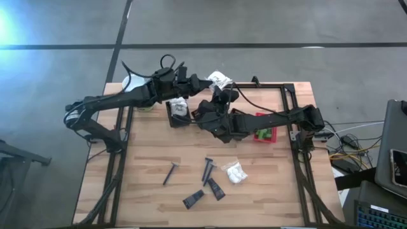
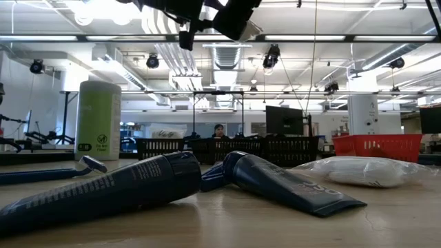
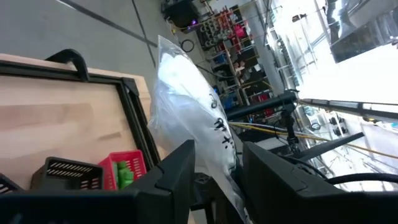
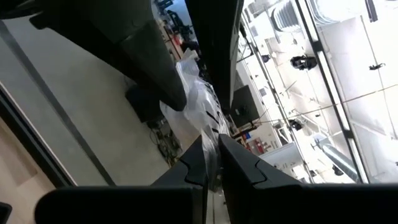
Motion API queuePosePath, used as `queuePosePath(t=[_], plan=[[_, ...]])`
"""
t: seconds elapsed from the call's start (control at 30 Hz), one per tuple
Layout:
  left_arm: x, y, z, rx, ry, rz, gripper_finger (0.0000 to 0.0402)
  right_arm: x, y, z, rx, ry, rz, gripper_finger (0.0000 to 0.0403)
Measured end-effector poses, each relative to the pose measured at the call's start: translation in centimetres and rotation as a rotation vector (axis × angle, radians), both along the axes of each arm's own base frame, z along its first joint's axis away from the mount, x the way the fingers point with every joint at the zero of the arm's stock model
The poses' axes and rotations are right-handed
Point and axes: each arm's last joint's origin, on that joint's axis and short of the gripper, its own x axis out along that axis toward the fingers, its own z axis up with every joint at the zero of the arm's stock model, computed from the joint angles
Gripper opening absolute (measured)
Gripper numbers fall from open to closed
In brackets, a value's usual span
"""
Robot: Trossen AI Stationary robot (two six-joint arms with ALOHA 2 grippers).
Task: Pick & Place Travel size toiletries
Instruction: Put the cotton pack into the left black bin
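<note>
While right gripper pinches white packet (image 3: pixel 186 106), aloft

Pale wood-grain counter (image 1: pixel 146 152) framed in black, white crinkly packet (image 1: pixel 234 172) beside dark grey-black tubes (image 1: pixel 215 188), clear-white printed packet (image 3: pixel 186 106) with black lettering, red basket (image 1: pixel 264 135) holding green, black slotted basket (image 1: pixel 177 118), pale-green canister (image 2: pixel 97 120).

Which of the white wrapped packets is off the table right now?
The white packet held up in the right claw, above the far edge; another lies on the wood, and one sits in the black basket.
</note>
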Motion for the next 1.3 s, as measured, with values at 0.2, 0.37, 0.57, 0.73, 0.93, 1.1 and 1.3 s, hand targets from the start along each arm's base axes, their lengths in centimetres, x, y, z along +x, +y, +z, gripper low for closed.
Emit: queuePosePath(t=[0.2, 0.37, 0.57, 0.73, 0.93, 1.1, 1.3], plan=[[0.2, 0.6, -0.4, -0.004, 0.008, 0.012, 0.014, 0.0, 0.0, 0.0, -0.001, -0.001, -0.003, 0.0022], [0.3, 0.9, -0.5, 0.001, 0.006, 0.017, 0.0139, 0.0, 0.0, 0.0, 0.001, -0.004, 0.001, 0.0022], [0.3, 1.0, -0.2, 0.071, -0.003, 0.022, 0.0137, 0.1, 0.0, 0.0, 0.014, -0.004, 0.037, 0.0022], [0.2, 1.0, -0.2, 0.102, 0.011, 0.023, 0.0119, 0.1, 0.0, 0.0, 0.016, -0.004, 0.043, 0.0022], [0.2, 1.0, -0.2, 0.165, 0.034, 0.021, 0.0059, 0.1, 0.1, 0.0, 0.016, -0.001, 0.046, 0.0022], [0.2, 1.0, -0.2, 0.218, 0.054, 0.018, 0.0009, 0.1, 0.1, 0.0, 0.017, 0.004, 0.05, 0.0022], [0.2, 1.1, -0.2, 0.282, 0.089, 0.033, 0.0005, 0.1, 0.4, -0.1, 0.019, -0.003, 0.06, 0.003]])
